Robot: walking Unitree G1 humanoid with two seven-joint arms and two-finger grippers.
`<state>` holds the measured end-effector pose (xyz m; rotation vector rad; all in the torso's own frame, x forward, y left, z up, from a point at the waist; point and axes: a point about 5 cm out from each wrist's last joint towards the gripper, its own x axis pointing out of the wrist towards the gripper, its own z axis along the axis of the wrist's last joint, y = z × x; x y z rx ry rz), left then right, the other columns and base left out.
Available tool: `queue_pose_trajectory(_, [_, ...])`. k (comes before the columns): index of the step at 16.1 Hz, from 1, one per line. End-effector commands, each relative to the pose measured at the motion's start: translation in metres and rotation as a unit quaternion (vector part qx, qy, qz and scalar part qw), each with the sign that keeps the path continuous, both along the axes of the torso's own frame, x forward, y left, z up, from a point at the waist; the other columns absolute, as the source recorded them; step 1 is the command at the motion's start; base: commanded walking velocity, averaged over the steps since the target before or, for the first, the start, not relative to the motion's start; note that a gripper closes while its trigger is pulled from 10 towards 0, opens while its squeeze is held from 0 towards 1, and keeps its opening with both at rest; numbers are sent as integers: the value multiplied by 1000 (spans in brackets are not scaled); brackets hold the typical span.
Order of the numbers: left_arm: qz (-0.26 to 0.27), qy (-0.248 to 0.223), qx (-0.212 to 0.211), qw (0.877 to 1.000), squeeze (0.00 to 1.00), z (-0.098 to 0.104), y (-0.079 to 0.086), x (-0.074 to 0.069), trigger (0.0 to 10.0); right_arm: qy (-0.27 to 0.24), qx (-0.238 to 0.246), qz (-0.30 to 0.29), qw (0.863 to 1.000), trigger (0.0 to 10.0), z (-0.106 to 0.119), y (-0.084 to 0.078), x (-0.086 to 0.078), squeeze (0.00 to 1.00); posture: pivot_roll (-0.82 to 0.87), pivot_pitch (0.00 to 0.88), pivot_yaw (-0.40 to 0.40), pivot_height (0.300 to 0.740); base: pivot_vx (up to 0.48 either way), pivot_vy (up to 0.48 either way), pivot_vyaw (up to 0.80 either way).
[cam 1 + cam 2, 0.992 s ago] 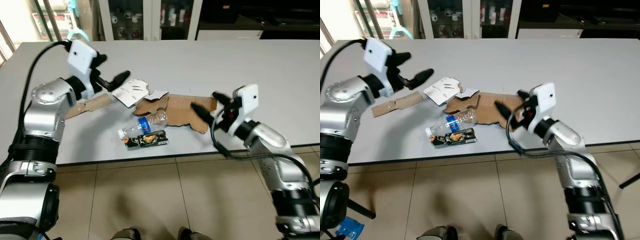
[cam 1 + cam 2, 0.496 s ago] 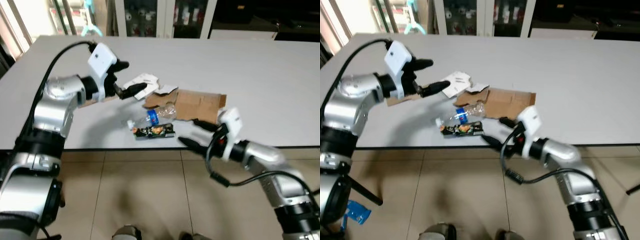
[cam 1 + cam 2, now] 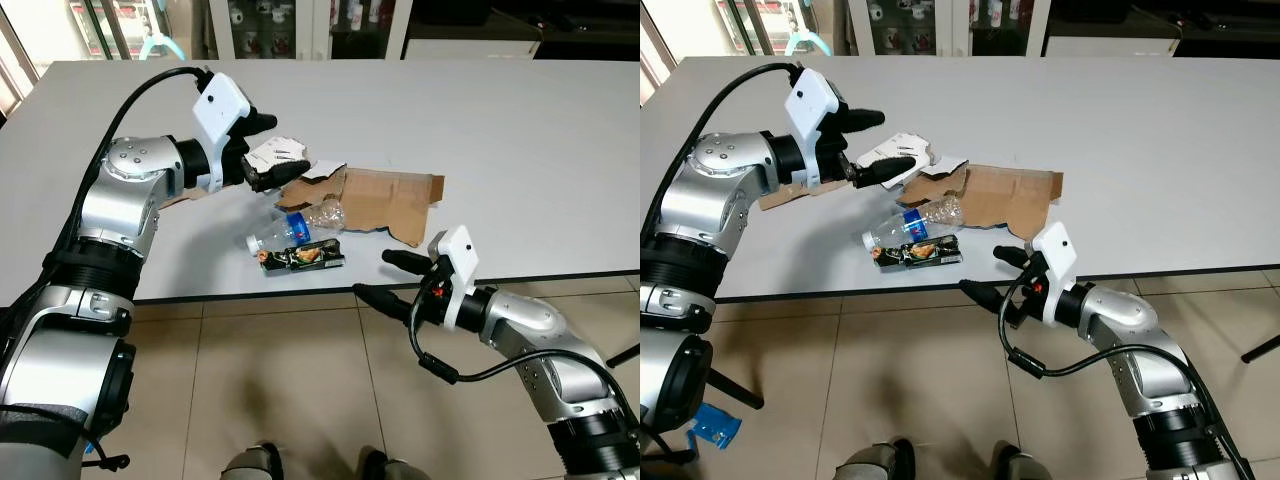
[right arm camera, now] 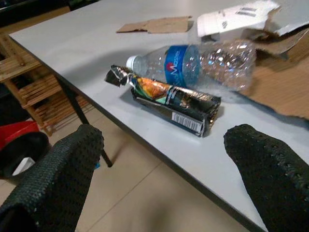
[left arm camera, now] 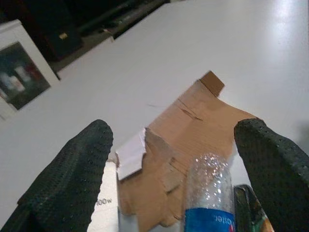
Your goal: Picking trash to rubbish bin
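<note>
Right wrist view looks straight across the near edge of the surface point(image 3: 1160, 130) at the trash I am after: my right gripper point(image 3: 992, 270) hangs just off that edge, about level with the rim, its two fingers point(image 4: 53, 179) spread wide with nothing between them, lined up, as I judge it, to come in level at the black snack wrapper point(image 4: 169, 99). That wrapper lies nearest the edge, and I take it as my landmark. One clear plastic bottle point(image 3: 908, 221) with a blue label lies on its side just behind the wrapper, touching or nearly touching it, cap pointing toward my left. Beyond the bottle sits one large flattened sheet of brown cardboard point(image 3: 1010, 195), and at its far left corner one white torn carton point(image 3: 895, 158) rests partly on it. One smaller cardboard strip point(image 3: 780, 195) lies well to the left of the wrapper, mostly hidden by my left arm. My left gripper point(image 3: 885, 145) is held above the surface beyond the wrapper, just over the white carton, its fingers point(image 5: 67, 164) apart and gripping nothing; I judge it is poised there to take the carton or the bottle below. So I count five pieces of trash, all on the surface, none picked up yet. I cannot make out a rubbish bin for certain.
</note>
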<state>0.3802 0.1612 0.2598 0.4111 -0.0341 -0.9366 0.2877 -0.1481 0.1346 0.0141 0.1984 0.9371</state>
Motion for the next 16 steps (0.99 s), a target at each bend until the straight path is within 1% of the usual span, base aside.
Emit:
queue_pose_trajectory(1, [-48, 17, 12, 999, 0, 3, -5, -3, 10000, 5, -2, 14, 1000, 10000, -1, 4, -3, 0, -22, 148, 6, 740, 0, 0, 0])
queue_pose_trajectory(2, [-64, 25, 18, 997, 0, 2, -6, -4, 10000, 7, -1, 15, 1000, 10000, -2, 4, -4, 0, -21, 152, 6, 740, 0, 0, 0])
queue_pose_trajectory(4, [-96, 43, 44, 993, 0, -1, -6, -8, 10000, 9, 1, 20, 1000, 10000, -2, 6, -5, 0, -20, 157, 9, 740, 0, 0, 0])
queue_pose_trajectory(6, [-126, 62, 54, 989, 0, -3, -6, -11, 10000, 11, 2, 21, 1000, 10000, -3, 8, -6, 0, -20, 162, 11, 740, 0, 0, 0])
queue_pose_trajectory(8, [-151, 73, 48, 985, 0, -2, -8, -14, 10000, 13, 2, 21, 1000, 10000, -4, 9, -6, 0, -19, 165, 12, 740, 0, 0, 0])
queue_pose_trajectory(10, [-192, 80, 43, 977, 0, 3, -14, -21, 10000, 15, 4, 22, 1000, 10000, -5, 10, -8, 0, -18, 168, 13, 740, 0, 0, 0])
queue_pose_trajectory(12, [-220, 88, 35, 971, 0, 4, -20, -26, 10000, 16, 5, 22, 1000, 10000, -6, 11, -8, 0, -18, 169, 13, 740, 0, 0, 0])
queue_pose_trajectory(14, [-262, 102, 17, 959, 0, 6, -29, -34, 10000, 15, 5, 23, 1000, 10000, -5, 11, -7, 0, -18, 170, 13, 740, 0, 0, 0])
queue_pose_trajectory(15, [-268, 105, 15, 957, 0, 7, -31, -36, 10000, 15, 5, 23, 1000, 10000, -5, 11, -7, 0, -19, 170, 13, 740, 0, 0, 0])
queue_pose_trajectory(16, [-295, 112, 8, 949, 0, 7, -36, -43, 10000, 15, 5, 22, 1000, 10000, -5, 11, -7, 0, -19, 169, 14, 740, 0, 0, 0])
